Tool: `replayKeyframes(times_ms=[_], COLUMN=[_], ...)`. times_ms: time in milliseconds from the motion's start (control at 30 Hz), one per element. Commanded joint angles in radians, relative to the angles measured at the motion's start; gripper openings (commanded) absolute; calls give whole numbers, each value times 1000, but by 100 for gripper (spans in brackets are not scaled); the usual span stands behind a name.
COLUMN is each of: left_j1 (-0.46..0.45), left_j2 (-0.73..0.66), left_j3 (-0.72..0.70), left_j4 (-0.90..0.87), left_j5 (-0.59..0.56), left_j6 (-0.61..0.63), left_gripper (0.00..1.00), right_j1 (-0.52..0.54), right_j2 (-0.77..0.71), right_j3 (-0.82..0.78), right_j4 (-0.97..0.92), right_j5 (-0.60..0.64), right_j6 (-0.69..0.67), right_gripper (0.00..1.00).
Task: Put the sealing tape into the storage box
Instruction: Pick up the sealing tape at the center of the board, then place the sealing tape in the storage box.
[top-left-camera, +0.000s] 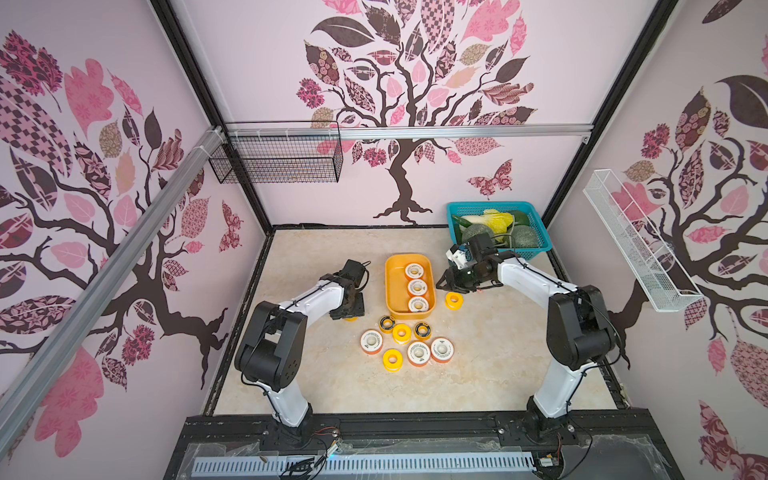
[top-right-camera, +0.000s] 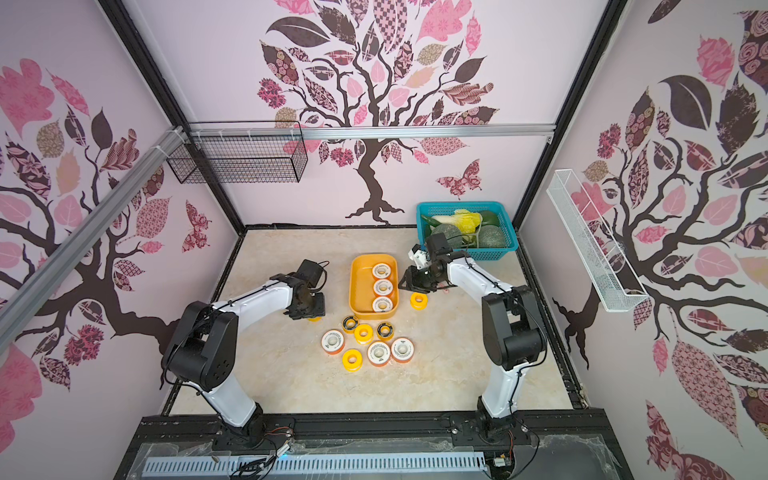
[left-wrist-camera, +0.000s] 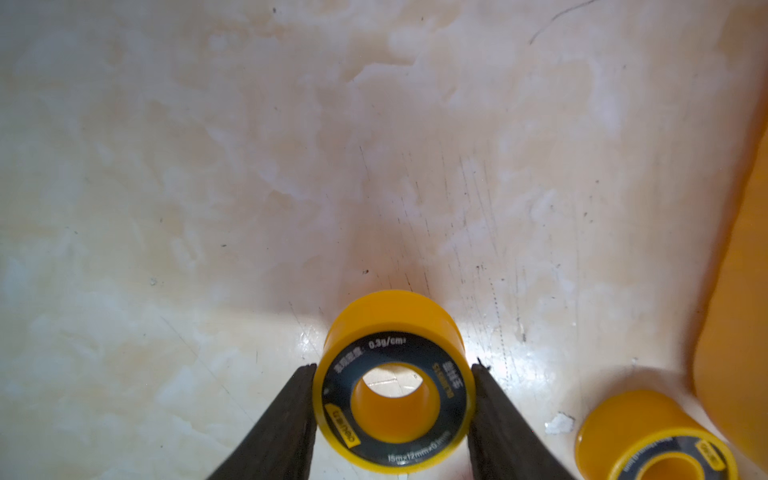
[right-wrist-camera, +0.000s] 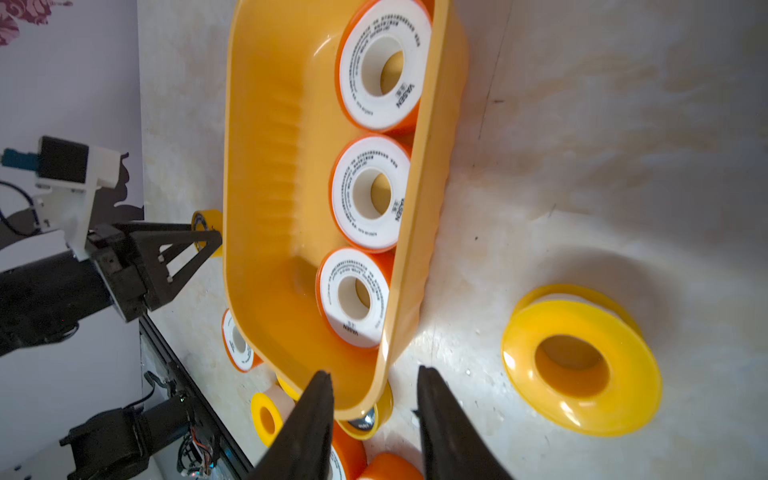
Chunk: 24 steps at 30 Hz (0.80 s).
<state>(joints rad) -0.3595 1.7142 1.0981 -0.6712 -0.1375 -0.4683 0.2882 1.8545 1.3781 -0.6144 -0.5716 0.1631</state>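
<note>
Table (top-left-camera: 498, 365): pale marble-look top. Storage box (top-left-camera: 395, 291) stands at its centre, long axis running near to far. Three white-faced spools (top-left-camera: 417, 287) lie flat in a row along the box's right side; its left half is bare. Judged progress: three of the dozen sealing tape spools are stowed, nine remain. Outstanding: a cluster (top-left-camera: 401, 333) on the table just near of the box, made up of three white-faced, two plain yellow and two black-ringed, several of them touching. One plain yellow spool (top-left-camera: 454, 300) lies alone just right of the box. One black-ringed spool (left-wrist-camera: 395, 345) is left of the box's near end, in the left gripper (left-wrist-camera: 395, 368). Its fingers (left-wrist-camera: 291, 419) press the spool's rim from both sides, so this gripper is closed on it at a medium width. Cannot tell whether that spool rests on the table or is lifted. Right gripper (right-wrist-camera: 372, 372) is partly open and holds nothing. Its tips are both just right of the box's right wall, outside the box. Contact with the wall cannot be confirmed.
</note>
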Motion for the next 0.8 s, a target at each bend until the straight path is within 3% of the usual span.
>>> replayKeyframes(times_ms=[0, 300, 767], left_j1=[3, 2, -50], left_j2=[-34, -56, -10], left_j3=[34, 104, 282], left_j4=[-22, -66, -124], left_j5=[-4, 30, 82], left_j6=[16, 37, 80], left_gripper=[51, 51, 51], right_j1=[12, 26, 29], right_j2=[77, 194, 184], right_j3=[78, 185, 148], right_j4=[-9, -26, 16], right_j5=[-10, 0, 22], right_j6=[9, 35, 109], right_gripper=[37, 30, 14])
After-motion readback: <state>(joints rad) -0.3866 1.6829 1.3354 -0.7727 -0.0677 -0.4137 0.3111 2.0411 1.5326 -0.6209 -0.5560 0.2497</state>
